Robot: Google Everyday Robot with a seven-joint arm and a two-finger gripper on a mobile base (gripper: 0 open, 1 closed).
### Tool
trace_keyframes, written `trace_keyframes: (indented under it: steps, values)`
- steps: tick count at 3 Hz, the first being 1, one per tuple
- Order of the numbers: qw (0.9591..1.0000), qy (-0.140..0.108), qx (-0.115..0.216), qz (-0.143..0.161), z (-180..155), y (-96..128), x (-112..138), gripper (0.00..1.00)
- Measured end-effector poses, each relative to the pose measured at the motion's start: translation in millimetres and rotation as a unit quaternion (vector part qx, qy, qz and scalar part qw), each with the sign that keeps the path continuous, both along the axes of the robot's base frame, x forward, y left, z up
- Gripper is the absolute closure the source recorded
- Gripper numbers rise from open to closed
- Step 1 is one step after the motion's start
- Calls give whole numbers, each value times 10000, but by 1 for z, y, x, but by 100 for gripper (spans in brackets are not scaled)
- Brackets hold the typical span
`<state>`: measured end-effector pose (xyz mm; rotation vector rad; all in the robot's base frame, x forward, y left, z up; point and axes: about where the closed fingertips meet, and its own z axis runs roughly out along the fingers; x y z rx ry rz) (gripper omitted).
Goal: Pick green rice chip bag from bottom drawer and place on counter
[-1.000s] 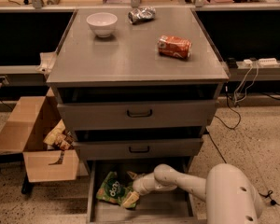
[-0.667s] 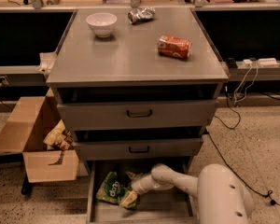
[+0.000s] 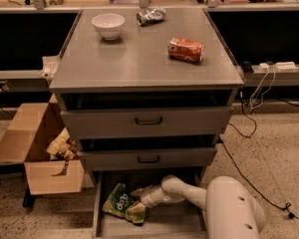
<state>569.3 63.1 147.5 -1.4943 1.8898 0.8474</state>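
Shifted slightly left since a second ago, the gripper [image 3: 138, 199] sits low in the open bottom drawer [image 3: 159, 226], at the green rice chip bag [image 3: 118, 202] lying on its left side; whether it grips cannot be told. Glossy bag may slip, or snag the drawer above [image 3: 148, 158]

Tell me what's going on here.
The robot's arm reaches down into the open bottom drawer, and its gripper is right at the green chip bag, which lies on the drawer floor. The bag is not yet lifted to the counter. On the counter are a white bowl, a silver can and a soda can lying on its side.
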Motion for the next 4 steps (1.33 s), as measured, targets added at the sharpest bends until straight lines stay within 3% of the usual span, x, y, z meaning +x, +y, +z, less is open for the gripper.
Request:
trace_keyframes:
  steps: [1, 2, 3, 4]
  values:
    - [9999, -127, -5, 29, 13, -5, -5, 67]
    - [9979, -507, 380, 145, 66, -15, -18, 98]
    - [9924, -883, 846, 156, 121, -40, -30, 100]
    - [9842, -1227, 1275, 103, 196, -90, -49, 100]
